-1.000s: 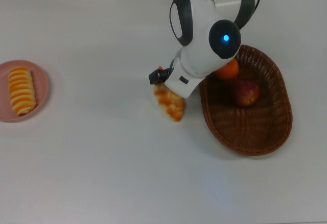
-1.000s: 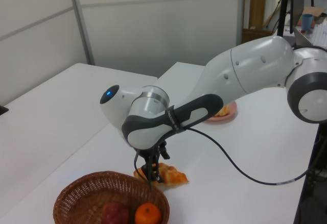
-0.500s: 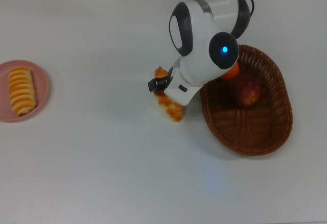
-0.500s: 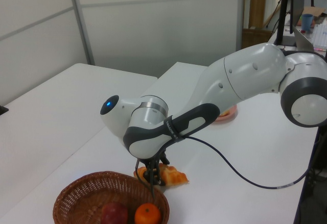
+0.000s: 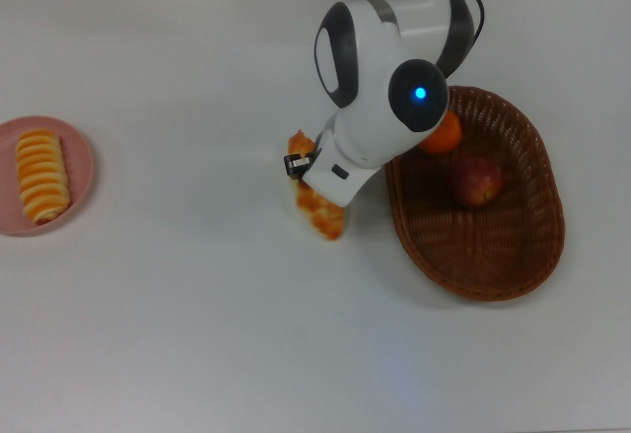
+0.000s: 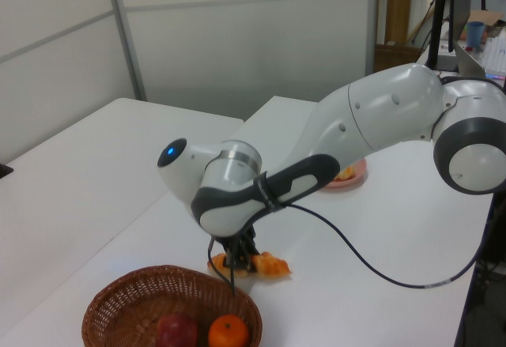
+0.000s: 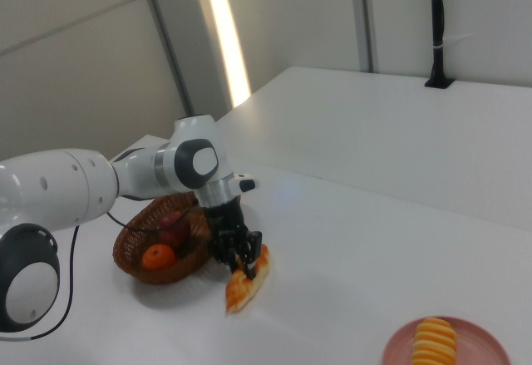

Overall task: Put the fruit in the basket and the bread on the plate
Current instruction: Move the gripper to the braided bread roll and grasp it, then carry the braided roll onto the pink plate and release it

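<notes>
step: grasp second roll | jaws (image 7: 238, 257): I read them down astride the braided roll (image 5: 320, 211), closing state — cannot tell | roll: on the bench (image 5: 197, 285), beside the basket (image 5: 513, 255), long axis diagonal in the top view, directly beneath the jaws | apple (image 5: 476, 179), mandarin (image 5: 441, 134) in basket | ribbed roll (image 5: 41, 176) on pink plate (image 5: 83, 162), far toward the top view's left

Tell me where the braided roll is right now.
The braided roll lies on the white table under the gripper, just off the basket's rim on the top view's left.
</notes>
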